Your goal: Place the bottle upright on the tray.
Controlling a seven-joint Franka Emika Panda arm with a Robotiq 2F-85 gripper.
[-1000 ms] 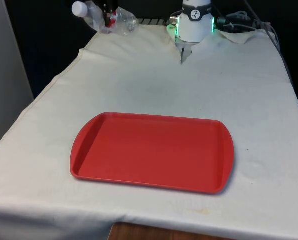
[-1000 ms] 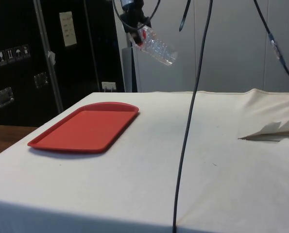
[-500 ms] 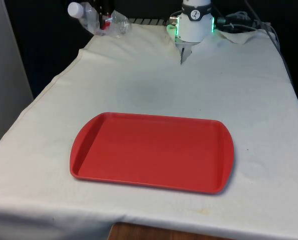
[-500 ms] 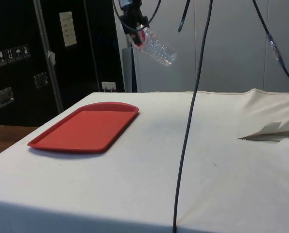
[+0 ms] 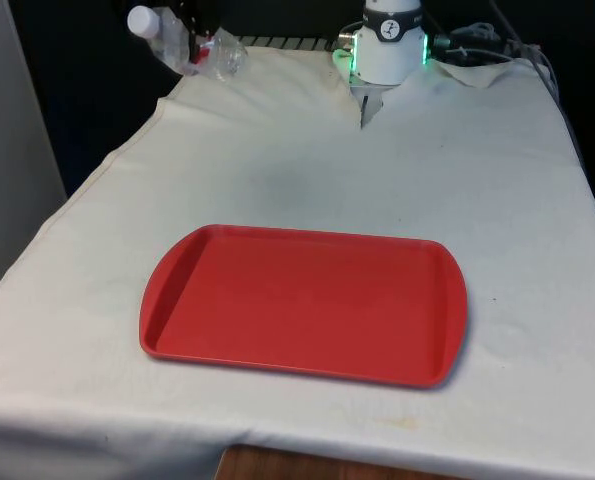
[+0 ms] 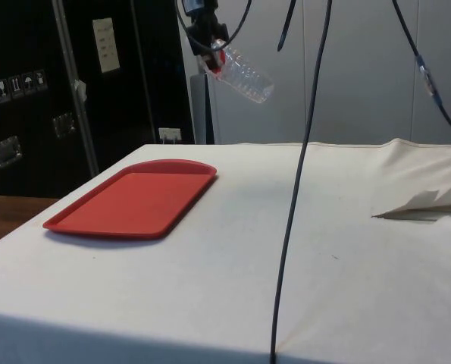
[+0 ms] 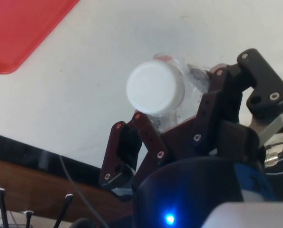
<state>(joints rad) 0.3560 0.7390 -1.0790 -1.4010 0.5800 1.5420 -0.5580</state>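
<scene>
bottle (image 5: 182,38): clear plastic, white cap (image 7: 155,88), up in the air over the table's far left corner in the front view, tilted with the cap end higher
hand (image 7: 174,118): black fingers (image 7: 212,107) pinching the bottle around its middle, way above the cloth
tray (image 5: 302,302): red, flat on the white-clothed table (image 5: 497,180), near the front edge, well apart from the bottle
cable (image 6: 297,182): dark, hanging down across the side view
</scene>
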